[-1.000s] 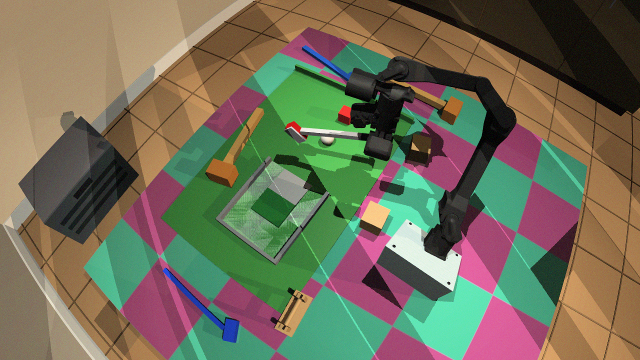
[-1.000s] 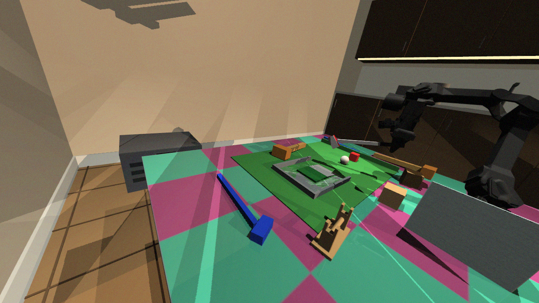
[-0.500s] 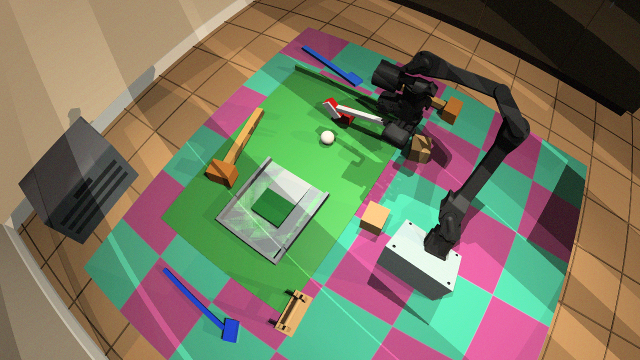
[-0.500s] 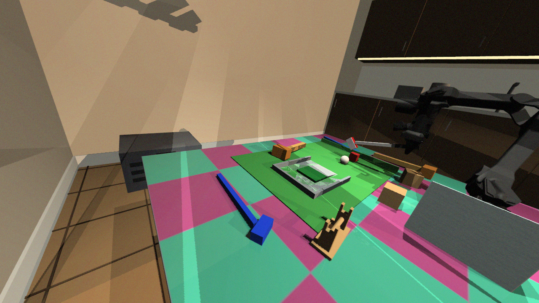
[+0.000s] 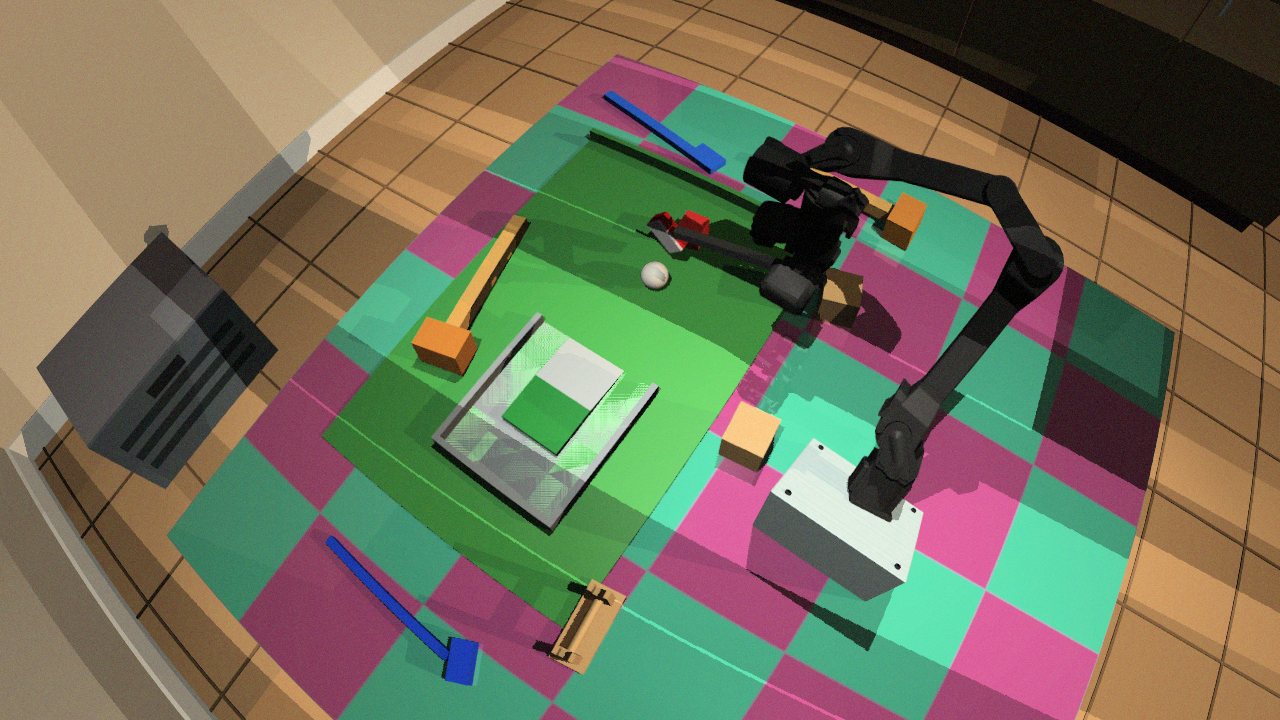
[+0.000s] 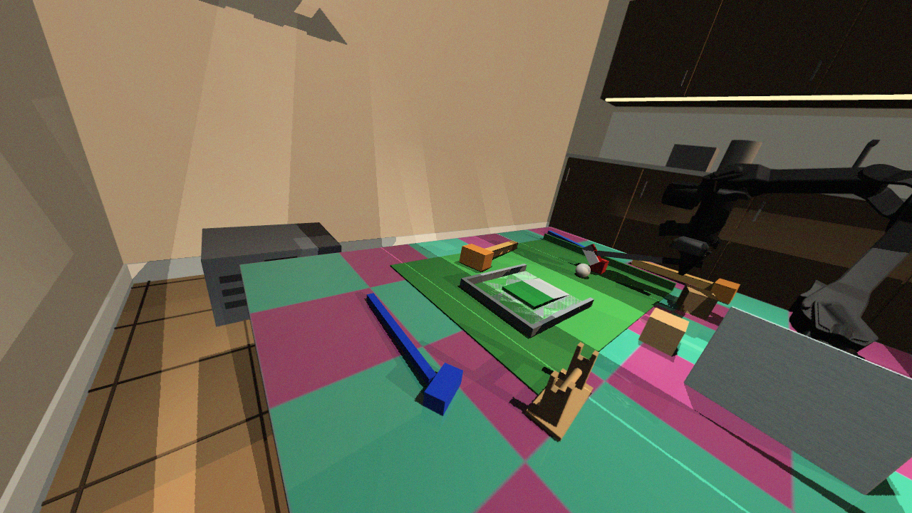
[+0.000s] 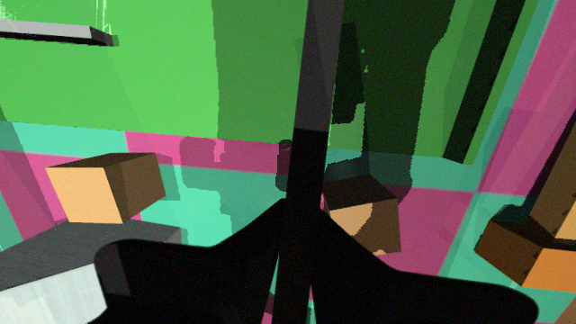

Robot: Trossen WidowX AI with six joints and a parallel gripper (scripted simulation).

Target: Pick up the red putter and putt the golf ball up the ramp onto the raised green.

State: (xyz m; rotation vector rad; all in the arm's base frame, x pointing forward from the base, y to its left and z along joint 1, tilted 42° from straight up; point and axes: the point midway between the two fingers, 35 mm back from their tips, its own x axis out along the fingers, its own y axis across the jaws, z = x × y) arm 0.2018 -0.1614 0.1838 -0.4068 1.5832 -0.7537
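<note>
1 gripper (image 5: 776, 261) clamps red putter (image 5: 711, 240) shaft | head beside golf ball (image 5: 655, 274)

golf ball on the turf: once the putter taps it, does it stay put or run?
Likely runs: the golf ball is a smooth sphere on flat green turf, free on all sides. It probably moves at a light tap. The putter head sits close behind it, apart, gripper clamped on the shaft.

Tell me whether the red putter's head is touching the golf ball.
Apart. In the top view, green turf shows between the red putter's head and the golf ball; the gripper holds the putter by its shaft.
</note>
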